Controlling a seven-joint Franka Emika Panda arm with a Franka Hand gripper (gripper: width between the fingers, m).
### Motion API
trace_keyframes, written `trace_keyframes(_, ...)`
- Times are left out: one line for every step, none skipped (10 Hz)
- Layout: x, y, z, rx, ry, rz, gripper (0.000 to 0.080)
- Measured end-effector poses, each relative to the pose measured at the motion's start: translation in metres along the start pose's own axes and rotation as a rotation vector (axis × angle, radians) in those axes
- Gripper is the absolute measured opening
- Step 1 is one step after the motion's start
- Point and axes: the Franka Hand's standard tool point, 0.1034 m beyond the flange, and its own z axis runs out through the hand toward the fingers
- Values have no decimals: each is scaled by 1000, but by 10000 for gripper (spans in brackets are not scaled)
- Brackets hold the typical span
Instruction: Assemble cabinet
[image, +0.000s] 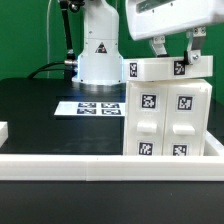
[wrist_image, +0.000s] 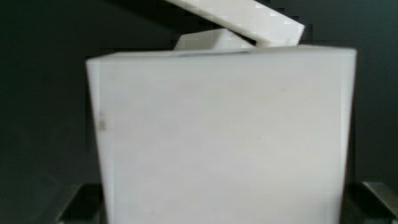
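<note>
Hovering at the frame's upper right, the gripper (image: 177, 52) is clamping a white top panel (image: 165, 68) over the cabinet (image: 167, 120) standing on the counter (image: 50, 125); misalignment could jam it.

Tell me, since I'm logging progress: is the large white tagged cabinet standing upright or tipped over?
Upright. In the exterior view the large white plastic cabinet stands on the black table, its side edges vertical and tagged panels level.

The cabinet (image: 168, 110) looks like smooth white matt plastic; the table (image: 40, 110) is matt black.
</note>
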Motion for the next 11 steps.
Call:
trace_keyframes(-1, -1, 0, 7, -8, 123, 561)
trace_keyframes(0, -2, 1, 23, -12, 235, 561)
trace_keyframes(-1, -3, 1, 30, -14, 364, 561)
trace_keyframes(-2, -4, 1, 35, -22, 469, 561)
trace_keyframes(-3, -4, 1, 35, -31, 579, 561)
trace_keyframes(-4, -5, 1, 36, -43, 696, 561)
trace_keyframes(-4, -5, 1, 36, -50, 777, 561)
trace_keyframes(-7, -6, 2, 35, -60, 883, 561)
trace_keyframes(-10, -6, 3, 35, -69, 912, 561)
trace_keyframes(-13, -7, 3, 36, -80, 937, 561)
trace_keyframes(-16, -8, 4, 39, -92, 962, 561)
